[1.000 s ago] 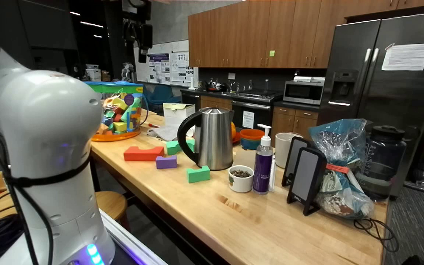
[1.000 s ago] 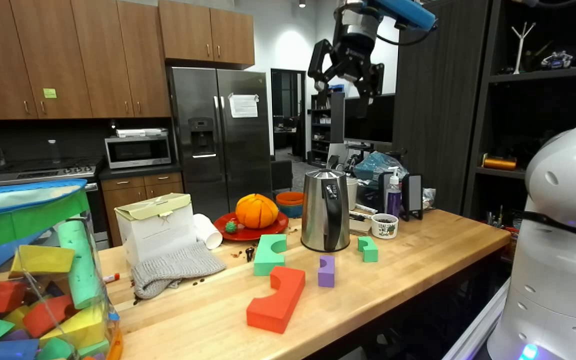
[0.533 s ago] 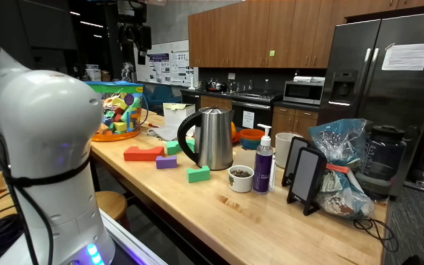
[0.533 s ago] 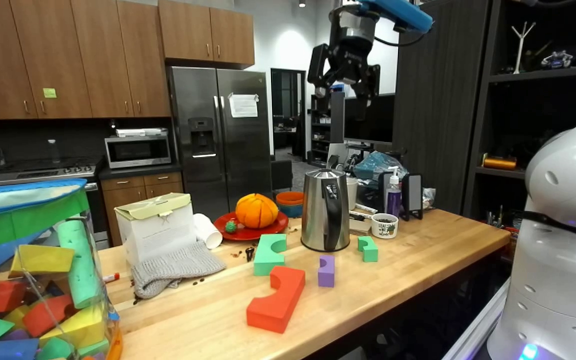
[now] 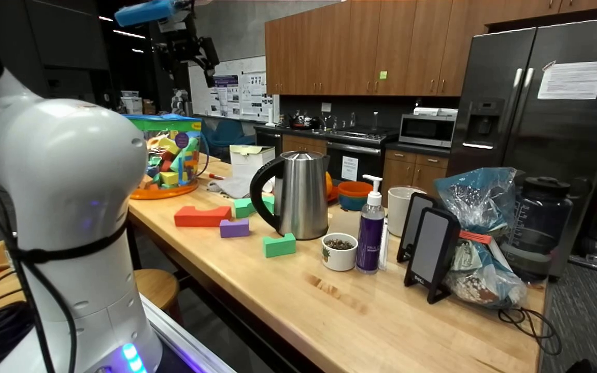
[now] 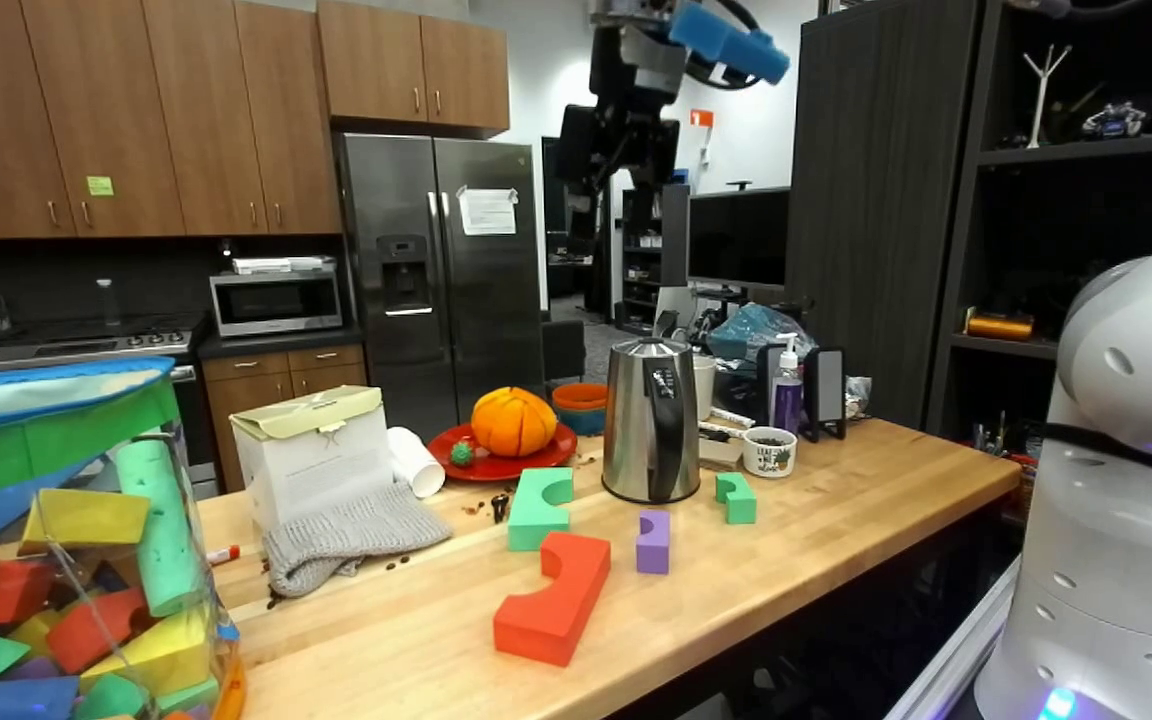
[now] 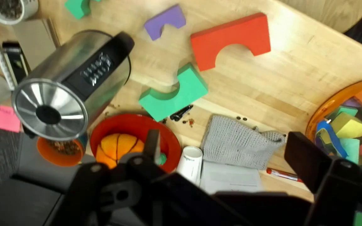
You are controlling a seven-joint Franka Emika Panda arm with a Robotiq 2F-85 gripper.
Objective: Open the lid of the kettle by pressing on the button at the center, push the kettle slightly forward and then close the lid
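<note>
Stiff, slick, weight unknown

Wrist view, left to right. Far left: lid (image 7: 68,111), a round steel disc, apparently seated on the kettle (image 5: 303,197), which stands upright on the surface (image 7: 281,72), near the middle in both exterior views. Dark button (image 7: 48,114) at lid's centre. Guess: springy, short travel; wants a straight-down press, narrow contact. Lid itself probably light; pat down from above to close.

Upper left: kettle's steel side. Likely rigid and slippery, not fragile; scuffs at worst. Fill hidden, so heft can't be told. For the nudge forward, push low on the steel; contact up high could tip it. Black handle (image 7: 101,64), angled toward upper right, looks the surest hold if gripping is needed.

Right of that: green block (image 7: 181,97), near the base, apart from it. Could snag a careless sweep.

Bottom centre to right: claw (image 7: 226,146), spread wide, nothing held, well apart from the kettle.
</note>
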